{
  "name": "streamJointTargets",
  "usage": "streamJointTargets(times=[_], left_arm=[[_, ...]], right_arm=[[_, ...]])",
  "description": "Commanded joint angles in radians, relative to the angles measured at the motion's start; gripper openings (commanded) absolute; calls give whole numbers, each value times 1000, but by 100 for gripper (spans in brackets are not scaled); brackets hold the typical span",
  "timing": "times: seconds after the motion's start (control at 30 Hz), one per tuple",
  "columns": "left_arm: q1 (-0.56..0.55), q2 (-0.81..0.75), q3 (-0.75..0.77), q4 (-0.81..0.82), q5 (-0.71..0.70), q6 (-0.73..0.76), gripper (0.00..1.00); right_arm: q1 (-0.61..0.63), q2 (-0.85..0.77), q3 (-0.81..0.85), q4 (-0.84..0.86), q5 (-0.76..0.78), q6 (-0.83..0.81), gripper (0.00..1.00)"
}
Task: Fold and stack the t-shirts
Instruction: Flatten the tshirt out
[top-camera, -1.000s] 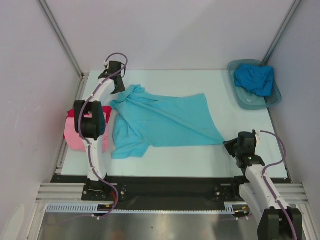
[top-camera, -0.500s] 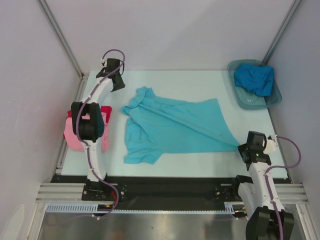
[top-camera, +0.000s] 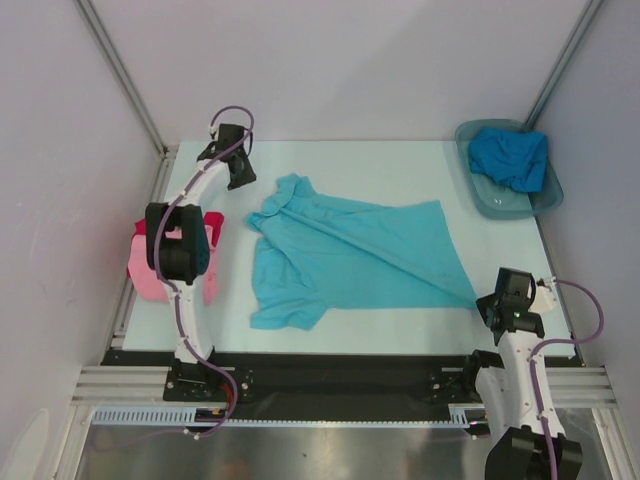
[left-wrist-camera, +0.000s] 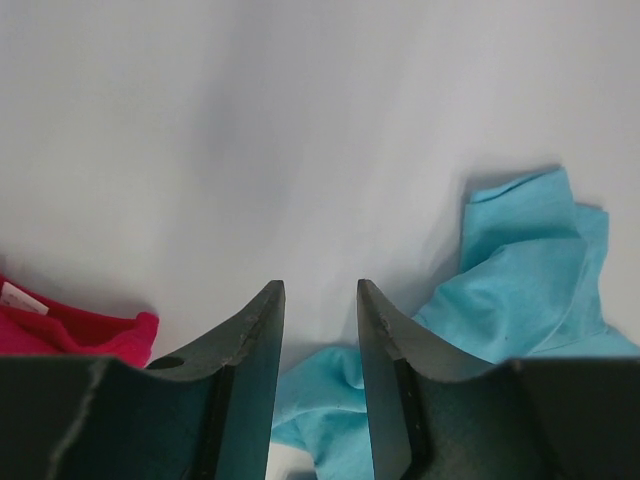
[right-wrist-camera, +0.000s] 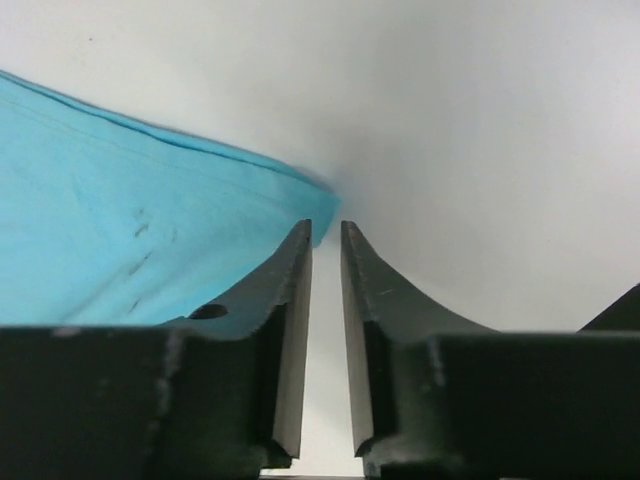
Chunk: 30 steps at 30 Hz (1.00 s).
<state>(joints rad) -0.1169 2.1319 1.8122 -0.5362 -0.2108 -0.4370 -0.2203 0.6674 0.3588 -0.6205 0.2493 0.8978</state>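
Turquoise t-shirt (top-camera: 350, 255), creased and rumpled, flat diagonally across the pale table (top-camera: 400, 165).

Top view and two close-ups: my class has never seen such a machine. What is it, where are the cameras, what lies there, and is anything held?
Two robot arms stand at a table, each with a two-finger gripper. The wide picture looks from above; the close-ups come from wrist cameras. A turquoise t-shirt lies spread mid-table, a pink t-shirt and a red t-shirt at the left, a blue t-shirt in a grey tub. The left gripper is open; the right gripper is narrowly open beside the turquoise corner. Neither holds anything.
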Motion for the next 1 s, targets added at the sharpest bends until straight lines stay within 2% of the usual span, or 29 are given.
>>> streamJointTargets(times=[0.0,0.03,0.13,0.17,0.2,0.37,0.6,0.8,0.97], left_arm=[[-17,-61,-57,50,27,-14,41],[-20,-78,-65,59,30,-12,40],[-33,-110,-97,83,50,-8,41],[-38,-140,-108,93,57,-6,41],[-47,-154,-132,105,80,1,41],[-82,-234,-169,137,126,18,41],[-142,-257,-197,133,182,43,41],[-262,-159,-140,64,125,93,41],[-320,-84,-76,5,74,110,41]], right_arm=[[-2,-20,55,-15,-10,0,24],[-2,-23,66,-9,-30,-10,38],[2,-29,120,36,-88,-54,47],[4,-32,137,50,-103,-60,55],[7,-34,149,70,-123,-68,56],[51,38,250,163,-186,-56,57],[179,240,262,317,-239,-60,57],[217,449,305,459,-303,-89,57],[217,598,455,492,-280,-117,57]])
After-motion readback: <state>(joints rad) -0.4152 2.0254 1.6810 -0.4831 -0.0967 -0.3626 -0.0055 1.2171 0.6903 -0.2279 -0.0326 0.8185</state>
